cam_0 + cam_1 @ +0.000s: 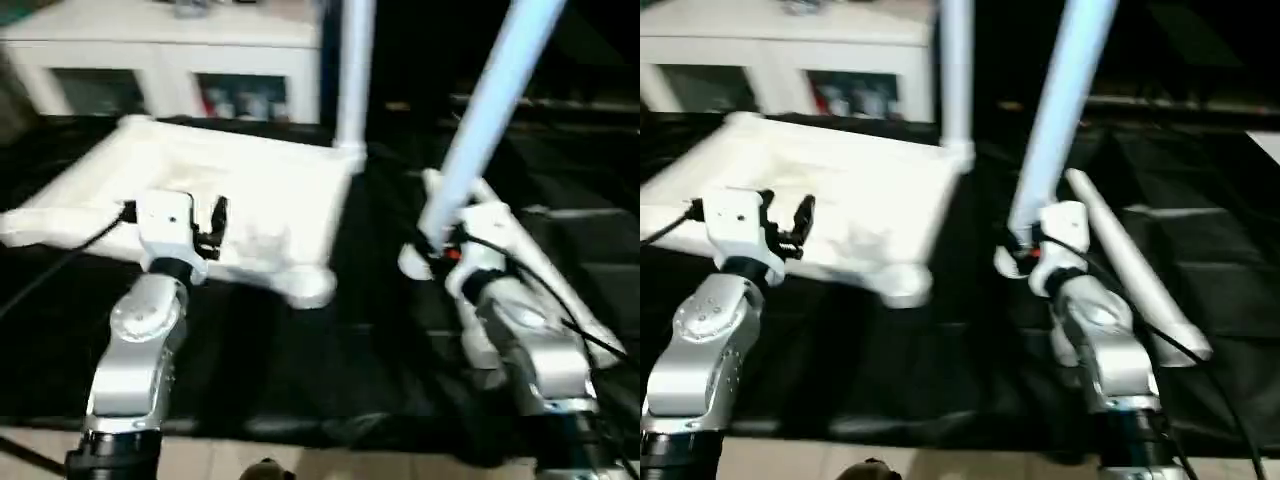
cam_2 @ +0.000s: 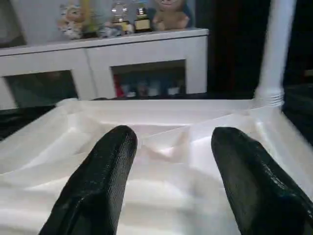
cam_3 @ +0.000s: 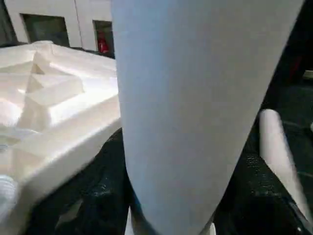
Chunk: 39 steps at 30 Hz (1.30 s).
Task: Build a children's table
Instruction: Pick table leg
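The white plastic rectangular tabletop [image 1: 210,210] lies underside up on the black-draped work table [image 1: 330,370], and everything else sits around it. In its far right corner socket stands a long white tapered tube leg [image 1: 355,70], upright. To the right of the tabletop, apart from it, the right gripper [image 1: 432,250] holds a second tube leg [image 1: 490,110] that leans up and away. Just right of that gripper a third leg [image 1: 1130,265] lies flat on the work table. The left gripper [image 1: 170,215] hovers over the tabletop's near edge. Behind the tabletop, beyond the work table, stands a white low cabinet [image 2: 146,63].
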Tool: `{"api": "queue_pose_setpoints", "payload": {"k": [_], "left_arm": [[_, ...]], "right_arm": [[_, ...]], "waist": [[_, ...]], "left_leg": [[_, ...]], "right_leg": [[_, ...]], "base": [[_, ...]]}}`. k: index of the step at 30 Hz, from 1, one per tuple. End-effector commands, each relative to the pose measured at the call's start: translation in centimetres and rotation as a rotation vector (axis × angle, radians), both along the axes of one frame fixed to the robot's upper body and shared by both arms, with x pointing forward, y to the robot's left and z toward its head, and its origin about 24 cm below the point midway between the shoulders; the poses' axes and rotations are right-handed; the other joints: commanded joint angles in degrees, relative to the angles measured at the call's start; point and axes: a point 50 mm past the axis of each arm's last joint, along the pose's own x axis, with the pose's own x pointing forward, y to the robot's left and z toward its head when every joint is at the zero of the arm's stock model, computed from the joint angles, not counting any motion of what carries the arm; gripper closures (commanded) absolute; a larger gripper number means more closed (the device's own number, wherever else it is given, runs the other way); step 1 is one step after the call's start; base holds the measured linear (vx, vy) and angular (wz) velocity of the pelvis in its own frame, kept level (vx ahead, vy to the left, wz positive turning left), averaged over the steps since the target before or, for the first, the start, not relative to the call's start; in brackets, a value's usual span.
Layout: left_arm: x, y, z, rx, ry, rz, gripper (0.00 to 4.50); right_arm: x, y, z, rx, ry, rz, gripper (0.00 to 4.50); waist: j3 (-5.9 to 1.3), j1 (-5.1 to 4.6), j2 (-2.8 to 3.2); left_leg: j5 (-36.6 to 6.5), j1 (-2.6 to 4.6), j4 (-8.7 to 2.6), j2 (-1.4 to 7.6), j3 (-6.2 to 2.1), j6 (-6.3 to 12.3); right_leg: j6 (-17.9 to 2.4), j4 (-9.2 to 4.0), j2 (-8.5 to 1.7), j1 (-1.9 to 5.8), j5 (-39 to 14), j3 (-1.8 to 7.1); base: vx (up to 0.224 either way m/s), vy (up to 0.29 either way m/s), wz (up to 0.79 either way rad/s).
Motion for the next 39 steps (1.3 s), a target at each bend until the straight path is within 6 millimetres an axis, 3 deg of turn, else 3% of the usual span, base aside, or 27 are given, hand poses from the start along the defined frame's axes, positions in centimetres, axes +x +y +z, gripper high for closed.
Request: {"api": "queue_pose_setpoints", "payload": {"k": [1, 4, 5, 6, 7, 8, 9, 10, 11, 12, 13, 16, 18, 19, 22, 23, 24, 25, 26, 27, 28, 29, 32, 33, 34, 36, 39], "left_arm": [[0.1, -0.1, 0.2, 0.010, 0.000, 0.004, 1.54], [0.1, -0.2, 0.2, 0.012, 0.001, 0.002, 1.54], [0.1, -0.2, 0.1, 0.012, 0.001, 0.002, 1.54], [0.0, -0.2, 0.1, 0.014, 0.002, 0.003, 1.54], [0.0, -0.2, 0.1, 0.014, 0.002, 0.003, 1.54], [0.0, -0.2, 0.1, 0.015, 0.002, 0.004, 1.54], [0.0, -0.2, 0.1, 0.015, 0.001, 0.006, 1.54], [0.0, -0.2, 0.1, 0.029, 0.007, 0.020, 1.54], [0.0, -0.1, 0.2, 0.052, -0.002, 0.027, 1.54], [0.1, -0.2, 0.3, 0.075, -0.002, 0.030, 1.54], [0.2, -0.3, 0.3, 0.083, -0.002, 0.040, 1.54], [0.4, -0.5, 0.3, 0.065, -0.004, 0.045, 1.54], [0.4, -0.7, 0.3, 0.072, -0.006, 0.042, 1.54], [0.4, -0.9, 0.5, 0.087, -0.016, 0.038, 1.54], [0.4, -0.8, 0.5, 0.043, -0.012, 0.054, 1.54], [0.5, -0.8, 0.4, 0.041, 0.000, 0.061, 1.54], [0.6, -0.7, 0.4, 0.056, 0.000, 0.056, 1.54], [0.6, -0.7, 0.4, 0.064, -0.002, 0.052, 1.54], [0.6, -0.7, 0.5, 0.066, -0.004, 0.050, 1.54], [0.7, -0.6, 0.6, 0.066, -0.012, 0.046, 1.54], [0.7, -0.6, 0.6, 0.064, -0.016, 0.044, 1.54], [0.7, -0.7, 0.7, 0.069, -0.019, 0.036, 1.54], [0.8, -1.0, 0.7, 0.067, -0.023, 0.016, 1.54], [0.8, -1.1, 0.8, 0.063, -0.023, 0.012, 1.54], [0.8, -1.2, 0.8, 0.060, -0.026, 0.007, 1.54], [0.9, -1.3, 0.8, 0.063, -0.026, 0.003, 1.54], [1.0, -1.4, 0.8, 0.064, -0.026, -0.003, 1.54]], "right_arm": [[0.1, 0.0, 0.6, 0.003, -0.029, 0.005, 2.61], [0.2, 0.0, 0.7, 0.002, -0.030, 0.006, 2.61], [0.3, 0.1, 0.7, 0.002, -0.030, 0.007, 2.61], [0.3, 0.1, 0.7, 0.001, -0.030, 0.009, 2.61], [0.3, 0.1, 0.7, 0.001, -0.031, 0.010, 2.61], [0.4, 0.2, 0.7, 0.001, -0.031, 0.011, 2.61], [0.4, 0.2, 0.7, 0.001, -0.031, 0.013, 2.61], [0.4, 0.2, 0.7, 0.001, -0.032, 0.014, 2.61], [0.4, 0.3, 0.7, 0.001, -0.032, 0.014, 2.61], [0.5, 0.3, 0.7, 0.001, -0.032, 0.015, 2.61], [0.5, 0.3, 0.8, 0.001, -0.033, 0.016, 2.61], [0.6, 0.3, 0.8, -0.001, -0.035, 0.017, 2.61], [0.6, 0.3, 0.8, -0.002, -0.036, 0.017, 2.61], [0.6, 0.2, 0.9, -0.002, -0.036, 0.017, 2.61], [0.7, 0.2, 0.8, -0.003, -0.036, 0.015, 2.61], [0.7, 0.2, 0.8, -0.002, -0.036, 0.014, 2.61], [0.7, 0.2, 0.8, -0.002, -0.037, 0.014, 2.61], [0.7, 0.2, 0.9, -0.001, -0.038, 0.013, 2.61], [0.7, 0.2, 0.9, 0.000, -0.039, 0.013, 2.61], [0.8, 0.3, 0.9, 0.000, -0.040, 0.013, 2.61], [0.8, 0.3, 0.9, 0.000, -0.041, 0.013, 2.61], [0.8, 0.2, 1.0, -0.002, -0.044, 0.011, 2.61], [0.9, 0.2, 1.0, -0.011, -0.048, 0.012, 2.61], [0.9, 0.3, 1.0, -0.021, -0.050, 0.013, 2.61], [1.0, 0.3, 1.0, -0.020, -0.048, 0.014, 2.61], [1.0, 0.3, 1.1, -0.033, -0.052, 0.008, 2.61], [1.2, 0.2, 1.1, -0.028, -0.055, -0.006, 2.61]], "waist": [[-2.98, -3.30, 1.92], [-2.55, -3.79, 0.94], [-2.56, -4.45, -0.61], [-2.85, -3.92, -3.54], [-2.74, -1.29, -4.63], [-3.78, -2.66, -3.46], [-1.87, -3.82, -4.52], [-2.09, -2.52, -4.02], [-1.69, -2.69, -3.97], [-2.24, -3.31, -1.51], [-3.45, -5.89, 0.72], [-2.99, -6.80, 2.08], [-3.45, -6.59, 1.91], [-4.12, -6.36, 1.34], [-4.24, -5.62, 0.49], [-3.92, -5.16, -2.52], [-4.25, -2.85, -5.80], [-3.83, -1.25, -5.26], [-3.01, -0.76, -5.43], [-2.76, -0.50, -4.98], [-2.81, -0.23, -4.21], [-2.81, -0.61, -3.13], [-1.99, -1.32, -2.69], [-1.18, -1.71, -2.35], [-0.60, -1.50, -2.72], [-0.47, -1.73, -1.22], [-0.27, -2.73, -1.41]], "left_leg": [[-21.10, 5.39, -12.66, 3.77, -1.68, 7.38], [-23.15, 5.08, -13.97, 4.72, -1.26, 5.59], [-24.49, 5.01, -14.90, 5.17, -1.13, 3.06], [-26.29, 3.51, -14.37, 4.62, 0.30, -3.54], [-15.17, 0.07, 7.38, -0.13, -3.96, -5.76], [-12.19, -2.96, 10.33, -0.72, -6.83, -6.51], [-9.23, -6.39, 11.45, -1.14, -7.78, -10.80], [-9.24, -4.66, 9.64, -1.21, -7.16, -12.13], [-7.81, -0.08, 4.09, 0.68, -5.85, -9.89], [-6.97, 2.41, -3.66, 1.88, -5.42, -5.38], [-14.36, 4.74, -8.39, 5.67, -7.64, -3.03], [-18.94, 4.77, -10.88, 10.10, -10.89, -13.63], [-10.70, 5.74, -11.41, 14.19, -12.92, -8.90], [-5.20, 6.12, -10.87, 14.31, -12.94, -3.93], [0.42, 5.20, -10.72, 10.97, -10.62, 8.43], [-6.20, 2.00, -8.57, 5.84, -6.74, 12.45], [-4.66, -1.82, 0.07, -1.42, -1.07, 9.42], [-2.31, -0.91, 0.30, -1.16, -1.04, 5.61], [0.47, -1.65, -1.09, 0.23, -1.57, 0.96], [0.33, -1.52, -2.07, 0.72, -1.88, 0.01], [0.02, -1.05, -3.20, 1.60, -2.15, -0.72], [-4.06, 0.41, -6.36, 3.57, -2.42, -1.93], [-20.84, 3.91, -8.42, 4.75, -1.98, -3.78], [-29.37, 6.26, -8.69, 4.84, -1.76, -4.10], [-32.40, 4.25, -9.17, 3.94, -2.78, -3.19], [-30.64, 1.20, -8.59, 3.29, -2.53, -0.82], [-26.84, 1.30, -6.20, 3.17, -1.77, -0.55]], "right_leg": [[-4.62, 6.52, 4.24, -2.40, -11.27, -4.48], [-0.61, 7.68, 2.73, -3.23, -4.88, -5.85], [-0.08, 5.94, 1.29, -2.29, -3.88, -5.10], [0.44, 1.89, -3.35, -0.81, -7.97, -1.51], [-1.32, -9.77, -20.10, -2.23, -20.64, 10.18], [-1.37, -8.39, -19.84, -0.01, -20.60, 11.50], [0.39, -7.01, -15.74, 2.74, -23.86, 2.98], [-2.46, -6.81, -13.43, 2.54, -23.31, 2.42], [-9.05, -7.94, -11.00, 1.54, -25.88, -1.58], [-12.91, -6.85, -5.85, 2.32, -25.55, -4.22], [-10.17, -0.77, 2.01, -0.96, -11.44, -3.63], [-7.59, 1.01, 2.21, -1.07, 5.18, -2.55], [-3.61, 4.99, 1.80, -4.18, -5.27, -1.83], [-3.37, 5.84, 1.49, -4.77, -7.01, -1.26], [-5.87, 4.43, 1.06, -3.74, -4.30, -0.22], [-13.14, -0.85, -1.05, -1.24, 1.16, 2.31], [-15.39, -6.10, -4.39, 1.98, 2.04, 3.89], [-10.44, -6.29, -5.58, 1.12, -2.25, 3.97], [0.47, -6.15, -5.90, 1.31, -10.19, 5.10], [3.86, -6.30, -5.93, 1.54, -14.32, 5.01], [4.88, -6.33, -5.69, 1.45, -16.95, 4.77], [2.88, -5.72, -2.51, 0.53, -18.02, 2.42], [-1.44, -6.64, -1.30, -0.34, -30.39, 1.24], [-2.60, -8.20, -0.91, -0.93, -37.83, 0.08], [-2.80, -8.38, -2.40, 1.09, -41.54, -2.26], [-1.98, -9.41, -4.91, 6.03, -49.54, -5.31], [-3.32, -11.61, -6.82, 7.84, -51.04, -6.94]], "base": [[-0.095, 0.282, 0.07], [-0.096, 0.228, 0.06], [-0.116, 0.160, -0.11], [-0.116, 0.160, -0.11], [-0.152, 0.169, 0.09], [-0.101, 0.209, -0.30], [-0.101, 0.209, -0.30], [-0.064, 0.248, -0.61], [-0.087, 0.299, -0.18], [-0.087, 0.299, -0.18], [-0.091, 0.239, 0.12], [-0.087, 0.196, 0.10], [-0.055, 0.083, 0.00], [-0.071, 0.011, 0.00], [-0.087, -0.069, -0.01], [-0.102, -0.160, -0.06], [-0.102, -0.160, -0.06], [-0.098, -0.200, -0.03], [-0.092, -0.180, -0.06], [-0.092, -0.180, -0.06], [-0.089, -0.126, -0.09], [-0.081, -0.083, 0.01], [-0.066, -0.045, 0.03], [-0.052, -0.008, 0.05], [0.000, 0.000, 0.00], [0.006, 0.048, 0.31], [0.040, 0.055, 0.56]]}}
